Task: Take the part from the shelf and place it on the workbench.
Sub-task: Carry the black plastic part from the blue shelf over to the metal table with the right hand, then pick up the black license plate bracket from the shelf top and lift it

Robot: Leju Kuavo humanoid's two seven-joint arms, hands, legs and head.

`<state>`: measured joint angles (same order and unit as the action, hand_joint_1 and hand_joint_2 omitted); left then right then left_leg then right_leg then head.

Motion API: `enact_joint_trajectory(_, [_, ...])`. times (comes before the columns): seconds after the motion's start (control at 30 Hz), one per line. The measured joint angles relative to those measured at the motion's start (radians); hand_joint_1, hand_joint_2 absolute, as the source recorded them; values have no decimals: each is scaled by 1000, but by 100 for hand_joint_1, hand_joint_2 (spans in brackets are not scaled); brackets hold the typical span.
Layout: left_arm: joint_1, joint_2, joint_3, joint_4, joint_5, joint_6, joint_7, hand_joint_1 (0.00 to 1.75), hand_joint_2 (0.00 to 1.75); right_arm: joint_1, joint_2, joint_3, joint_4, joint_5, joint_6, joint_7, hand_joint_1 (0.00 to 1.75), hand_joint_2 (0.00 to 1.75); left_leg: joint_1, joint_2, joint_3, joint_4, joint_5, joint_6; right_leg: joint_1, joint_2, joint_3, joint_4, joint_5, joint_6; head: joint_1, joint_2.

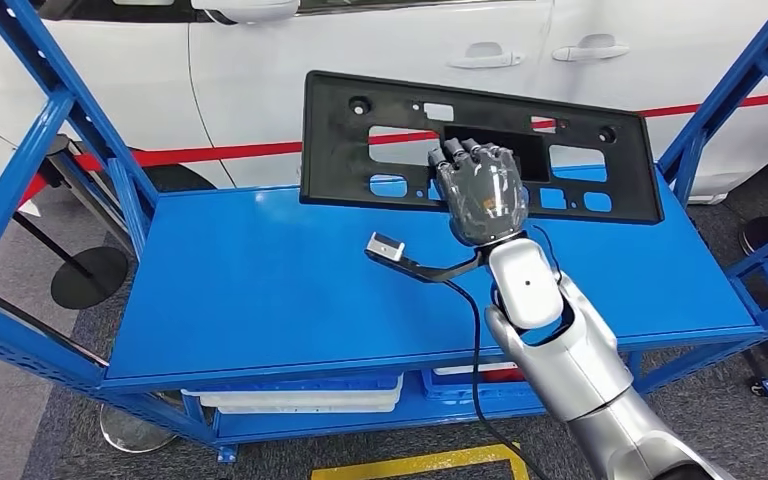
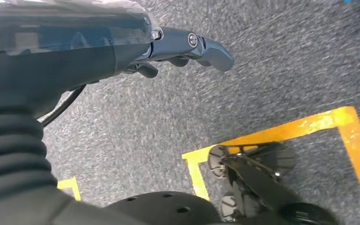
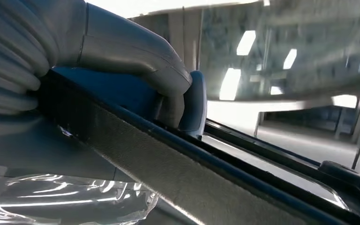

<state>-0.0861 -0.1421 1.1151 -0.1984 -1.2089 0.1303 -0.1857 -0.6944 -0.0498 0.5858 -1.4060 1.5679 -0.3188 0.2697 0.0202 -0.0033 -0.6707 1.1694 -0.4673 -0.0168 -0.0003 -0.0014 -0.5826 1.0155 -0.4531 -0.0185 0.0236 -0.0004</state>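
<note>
Right robot hand point(image 1: 480, 195) grips black part point(image 1: 380, 150) by its mid cutout, part tilted up w/ lower edge at back of blue shelf point(image 1: 260, 290); left robot hand point(image 2: 187, 49) hangs loose, holding nothing; turn part over in the air, avoid uprights.
</note>
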Motion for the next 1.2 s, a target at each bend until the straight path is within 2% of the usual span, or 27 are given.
enact_joint_trajectory(0.03, [-1, -1, 0, 0, 1, 2, -2, 0, 175, 2, 0, -9, -21, 0, -24, -5, 175, 175, -1, 0, 29, -62, 21, 4, 1, 1, -2, 9, -7, 5, 0, 0])
enact_joint_trajectory(0.07, [-2, -2, 1, 0, 3, 5, -3, 0, 175, 4, 0, -17, -39, -1, -48, -13, 175, 175, -2, -1, 46, -100, 29, 8, 2, 1, -5, 16, -11, 10, 0, 0])
enact_joint_trajectory(0.17, [-3, -6, 8, 0, 9, 18, 0, 0, 175, 22, 0, -37, -79, -41, -126, -63, 175, 175, -3, -5, 50, -114, 23, 20, 4, 1, -11, 22, -15, 22, 0, 0])
enact_joint_trajectory(0.23, [-4, -8, 14, 0, 12, 24, 6, 0, 175, 38, 0, -48, -105, -115, -189, -121, 175, 175, 1, -5, 53, -120, 26, 29, 1, 1, -25, 53, -38, 31, 3, 0])
enact_joint_trajectory(0.27, [-5, -9, 16, 0, 13, 26, 10, 0, 175, 45, 0, -52, -118, -170, -222, -154, 175, 175, 2, -5, 54, -122, 26, 33, -1, 1, -45, 97, -63, 38, 4, 0])
enact_joint_trajectory(0.33, [-7, -10, 20, 0, 17, 32, 13, 0, 175, 65, 0, -58, -141, -309, -282, -228, 175, 175, 2, -5, 55, -123, 25, 37, -5, 1, -111, 225, -118, 47, 7, 0])
enact_joint_trajectory(0.37, [-7, -10, 22, 0, 19, 36, 14, 0, 175, 79, 0, -60, -154, -391, -302, -271, 175, 175, 2, -5, 56, -123, 25, 37, -7, 1, -139, 276, -131, 49, 7, 0])
enact_joint_trajectory(0.4, [-7, -10, 23, 0, 20, 39, 15, 0, 175, 95, 0, -62, -166, -474, -314, -314, 175, 175, 2, -6, 57, -122, 24, 38, -8, 1, -154, 295, -126, 50, 7, 0])
enact_joint_trajectory(0.43, [-6, -11, 24, 0, 22, 43, 17, 0, 175, 111, 1, -64, -179, -551, -319, -356, 175, 175, 2, -7, 58, -122, 23, 37, -9, 1, -149, 274, -101, 48, 7, 0])
enact_joint_trajectory(0.5, [-7, -12, 25, 0, 21, 48, 24, 0, 175, 137, 2, -69, -209, -726, -310, -447, 175, 175, 1, -9, 63, -123, 21, 35, -8, 2, -90, 143, -30, 39, 7, 0])
enact_joint_trajectory(0.53, [-7, -13, 25, 0, 19, 49, 30, 0, 175, 148, 3, -72, -224, -817, -297, -492, 175, 175, 0, -10, 64, -124, 20, 33, -5, 1, -60, 79, -4, 34, 7, 0])
enact_joint_trajectory(0.57, [-7, -14, 25, 0, 17, 49, 36, 0, 175, 159, 5, -76, -240, -910, -279, -536, 175, 175, 0, -10, 65, -125, 19, 29, -1, 1, -40, 35, 9, 29, 7, 0])
enact_joint_trajectory(0.6, [-8, -14, 25, 0, 15, 48, 42, 0, 175, 169, 7, -81, -256, -999, -255, -576, 175, 175, -1, -11, 65, -127, 18, 24, 2, 1, -31, 16, 11, 25, 7, 0])
enact_joint_trajectory(0.63, [-8, -15, 25, 0, 15, 47, 48, 0, 175, 179, 9, -85, -268, -1067, -229, -606, 175, 175, -1, -11, 67, -130, 19, 18, 4, 2, -31, 13, 12, 23, 6, 0])
enact_joint_trajectory(0.7, [-8, -15, 25, 0, 13, 44, 61, 0, 175, 197, 14, -93, -288, -1196, -153, -656, 175, 175, -1, -8, 70, -130, 14, 7, 0, 1, -26, 2, 19, 13, 6, 0])
enact_joint_trajectory(0.77, [-9, -15, 25, 0, 10, 42, 76, 0, 175, 209, 25, -102, -299, -1328, -35, -696, 175, 175, -3, -5, 50, -75, -27, 1, -4, 0, -20, -11, 27, 1, 4, 0])
enact_joint_trajectory(0.83, [-10, -15, 25, 0, 7, 41, 87, 0, 175, 221, 36, -112, -300, -1440, 92, -724, 175, 175, -2, -3, 0, 49, -96, -2, -2, -2, -20, -12, 29, -3, 1, 0])
enact_joint_trajectory(0.87, [-10, -15, 25, 0, 6, 41, 90, 0, 175, 228, 41, -115, -297, -1477, 143, -734, 175, 175, -2, -3, -24, 107, -119, -3, 0, -2, -21, -11, 29, -4, 1, 0])
enact_joint_trajectory(0.9, [-11, -15, 25, 0, 6, 41, 92, 0, 175, 235, 45, -118, -293, -1507, 186, -741, 175, 175, -2, -3, -36, 137, -125, -3, 1, -2, -22, -9, 29, -4, 1, 0])
enact_joint_trajectory(0.93, [-11, -15, 25, 0, 6, 41, 94, 0, 175, 241, 49, -120, -288, -1531, 220, -747, 175, 175, -2, -3, -30, 130, -112, -3, 2, -2, -24, -6, 28, -4, 1, 0])
enact_joint_trajectory(0.97, [-12, -15, 25, 0, 6, 41, 95, 0, 175, 246, 53, -123, -283, -1552, 248, -752, 175, 175, -2, -3, -4, 82, -82, -2, 2, -2, -25, -2, 28, -4, 1, 0])
enact_joint_trajectory(1.0, [-12, -15, 25, 0, 5, 41, 96, 0, 175, 249, 58, -126, -277, -1573, 275, -755, 175, 175, -2, -2, 32, 10, -50, 0, 2, -1, -27, 4, 26, -2, 1, 0])
enact_joint_trajectory(1.07, [-16, -15, 25, 0, 5, 42, 98, 0, 175, 256, 66, -134, -269, -1610, 323, -759, 175, 175, -4, -3, 86, -100, -12, 7, 6, 0, -34, 15, 24, 3, 1, 0])
enact_joint_trajectory(1.1, [-17, -15, 25, 0, 5, 43, 99, 0, 175, 260, 70, -137, -264, -1626, 346, -761, 175, 175, -6, -3, 94, -120, -8, 12, 7, 0, -38, 19, 24, 7, 2, 0])
enact_joint_trajectory(1.2, [-18, -16, 25, 0, 5, 47, 103, 0, 175, 276, 77, -141, -249, -1667, 406, -765, 175, 175, -7, -4, 89, -127, 5, 28, 6, 1, -43, 21, 27, 23, 2, 0])
